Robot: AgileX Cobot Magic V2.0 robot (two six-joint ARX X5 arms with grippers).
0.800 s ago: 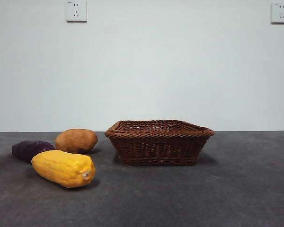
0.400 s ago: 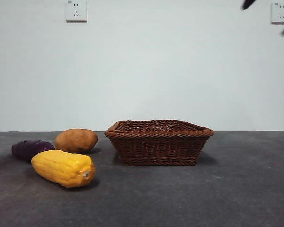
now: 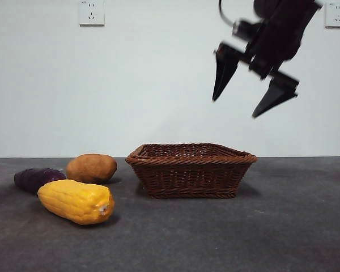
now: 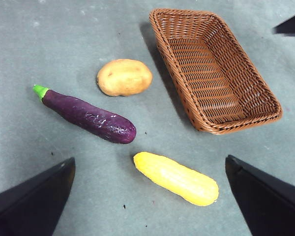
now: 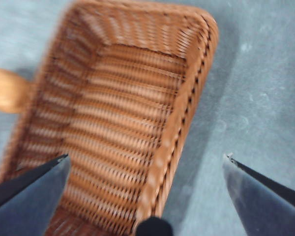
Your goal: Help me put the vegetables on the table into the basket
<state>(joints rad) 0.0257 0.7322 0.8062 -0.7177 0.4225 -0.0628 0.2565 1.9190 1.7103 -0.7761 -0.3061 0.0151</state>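
Nothing of the task is done yet, judging by how things lie: the woven wicker basket (image 3: 191, 170) holds nothing, and all three vegetables lie on the table (image 3: 283, 226) outside it.

Largest first. The basket sits mid-table in the front view, its weave bare in both wrist views. High above it, at about 1 o'clock from the basket, hangs the right gripper (image 3: 254, 99), jaws spread wide and holding nothing; its wrist camera looks straight down into the bare basket (image 5: 123, 128). The left gripper (image 4: 147, 196) is also spread wide and holds nothing, hanging over the vegetables; in the front view it shows only as a black tip at the top left corner.

Of the vegetables, the purple one, with a green stem cap that makes it look like an eggplant (image 4: 86, 115), lies farthest from the basket, at about 9 o'clock from it in the front view. The yellow corn cob (image 3: 75, 201) lies nearest the front camera, at about 8 o'clock from the basket. The potato (image 3: 91, 168) lies just beside the basket's side, apart from it.

All three still need picking and placing.

The table is dark grey, matte and faintly speckled. Behind it stands a plain white wall with two sockets (image 3: 91, 12) near the top.
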